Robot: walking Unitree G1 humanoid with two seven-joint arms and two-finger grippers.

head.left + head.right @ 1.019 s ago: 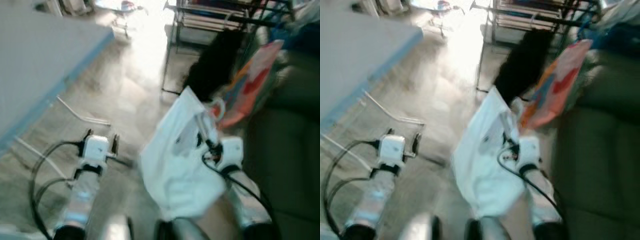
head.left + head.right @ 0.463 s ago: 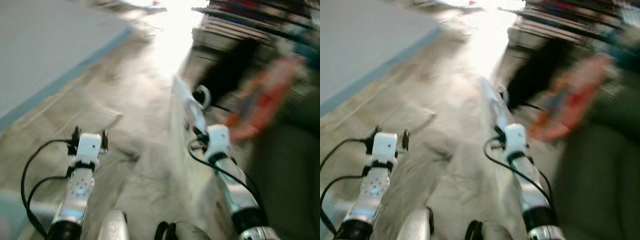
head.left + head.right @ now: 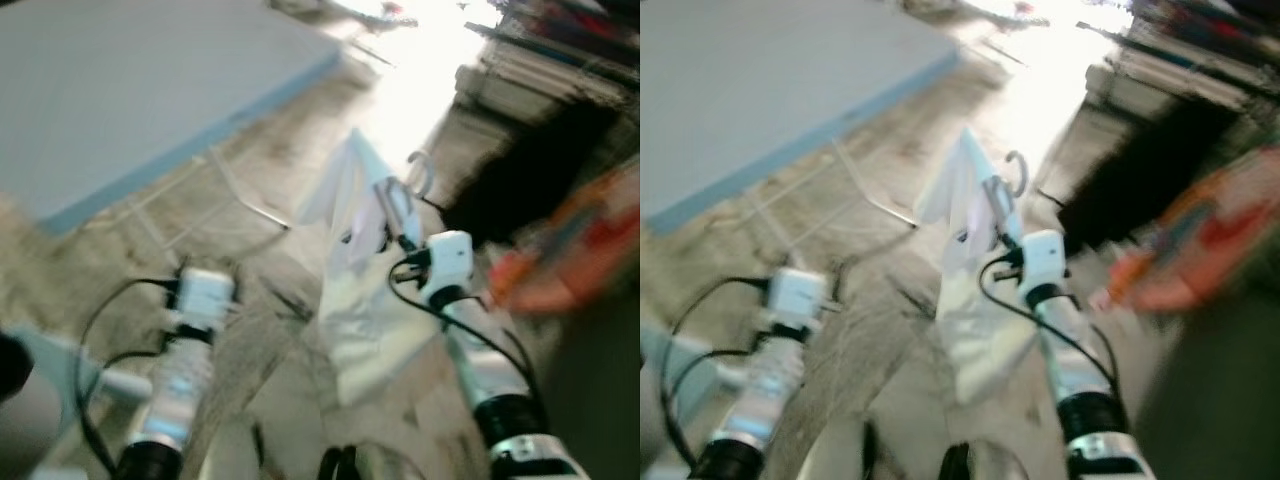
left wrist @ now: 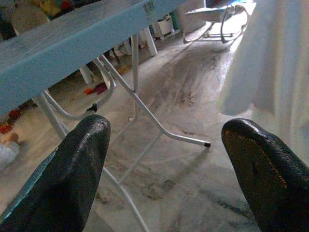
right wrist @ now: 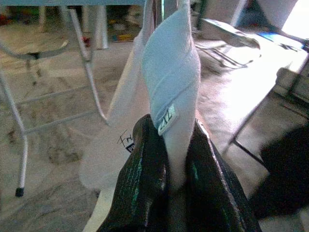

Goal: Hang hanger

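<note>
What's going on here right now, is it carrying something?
Yes. The right claw is shut on a white garment on a hanger, whose hook sticks up above the cloth; the garment hangs in front of the robot. The left claw is open with nothing in it, held low over the stone floor near the legs of a blue folding table. A rack with dark and orange clothes stands ahead on the right. The hanger is not hung yet, and the head views are blurred.
</note>
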